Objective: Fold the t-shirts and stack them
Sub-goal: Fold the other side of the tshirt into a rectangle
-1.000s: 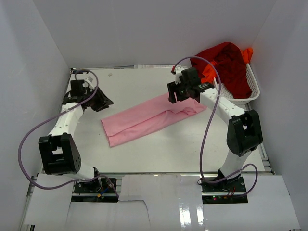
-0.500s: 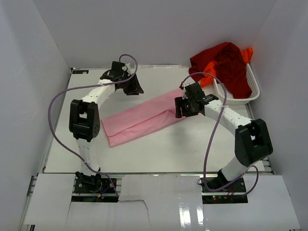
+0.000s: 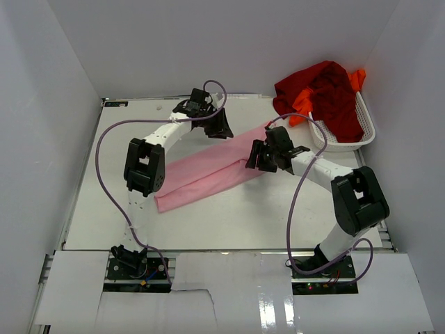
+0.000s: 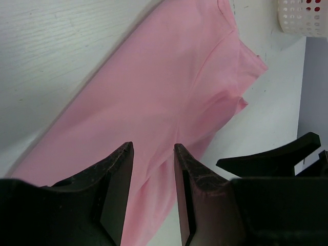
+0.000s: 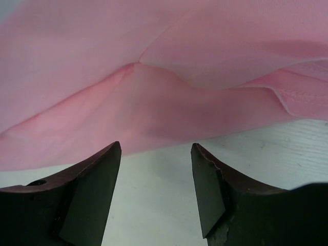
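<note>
Top camera: the light pink t-shirt [image 3: 201, 177] lies as a long folded strip left of the white basket [image 3: 368, 133] (dark red t-shirt [image 3: 327, 90] and orange t-shirt [image 3: 300, 106] piled in it), with the left gripper [image 3: 221, 131] by the strip's far long edge near its middle and the right gripper over the strip short of its basket-side end. Left wrist: my fingers [image 4: 119, 179] stand apart and empty, pink cloth below. Right wrist: the fingers [image 5: 95, 179] are likewise spread and empty above the strip's edge, so I judge the crosswise fold is next, which means pinching both long edges partway along and carrying them away from the basket.
</note>
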Controlling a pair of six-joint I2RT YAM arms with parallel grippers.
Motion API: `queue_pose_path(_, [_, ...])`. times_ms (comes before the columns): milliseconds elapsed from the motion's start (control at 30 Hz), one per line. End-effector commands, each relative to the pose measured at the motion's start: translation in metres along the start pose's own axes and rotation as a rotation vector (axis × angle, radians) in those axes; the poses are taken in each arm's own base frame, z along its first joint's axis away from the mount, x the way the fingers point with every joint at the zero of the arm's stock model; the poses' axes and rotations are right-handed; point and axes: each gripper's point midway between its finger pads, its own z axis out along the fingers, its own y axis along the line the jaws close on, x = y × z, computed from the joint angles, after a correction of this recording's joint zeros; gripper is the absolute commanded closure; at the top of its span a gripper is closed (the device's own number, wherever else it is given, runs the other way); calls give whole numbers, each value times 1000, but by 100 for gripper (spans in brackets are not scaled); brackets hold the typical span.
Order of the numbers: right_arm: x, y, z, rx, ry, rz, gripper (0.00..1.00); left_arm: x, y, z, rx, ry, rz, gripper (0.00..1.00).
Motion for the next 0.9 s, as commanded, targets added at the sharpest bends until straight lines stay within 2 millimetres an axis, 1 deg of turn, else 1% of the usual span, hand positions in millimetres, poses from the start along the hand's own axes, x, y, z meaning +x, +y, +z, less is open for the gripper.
queue_pose_path(0, [-25, 8, 11, -22, -104, 87, 37, -13, -22, -8, 63, -28, 24, 52])
queue_pose_path(67, [-26, 6, 16, -17, -115, 110, 37, -7, -20, -5, 67, -15, 15, 52])
queue_pose_path(100, [-21, 1, 20, -2, -106, 119, 37, -7, -20, -6, 68, -18, 16, 52])
queue_pose_path(133, [-27, 0, 22, -2, -132, 126, 37, -4, -19, -5, 69, -12, 10, 52])
queue_pose_path(167, [-26, -1, 24, -1, -133, 131, 37, -4, -19, -5, 68, -13, 10, 52])
queue_pose_path(267, [-30, -15, 31, 47, -171, 143, 37, -1, -18, -5, 71, -8, 4, 52])
queue_pose_path(433, [-30, -31, 41, 97, -197, 155, 37, 2, -23, -8, 89, -8, 6, 52])
queue_pose_path(467, [-31, -34, 41, 109, -209, 158, 37, 5, -21, -7, 91, -2, 1, 52])
queue_pose_path(500, [-32, -36, 44, 109, -214, 158, 37, 5, -22, -7, 95, -3, -1, 52])
queue_pose_path(533, [-36, -34, 45, 99, -231, 158, 37, 8, -24, -6, 107, 2, 1, 52])
queue_pose_path(567, [-38, -37, 47, 110, -238, 155, 37, 11, -25, -5, 114, 6, 0, 52])
queue_pose_path(633, [-41, -37, 50, 112, -241, 153, 37, 18, -25, -2, 122, 21, -1, 52])
queue_pose_path(667, [-45, -36, 51, 108, -247, 152, 37, 21, -24, 0, 123, 29, -4, 51])
queue_pose_path(700, [-46, -36, 53, 105, -247, 153, 37, 29, -21, 4, 121, 44, -10, 51])
queue_pose_path(867, [-49, -31, 55, 80, -254, 159, 38, 46, -15, 13, 121, 68, -23, 52])
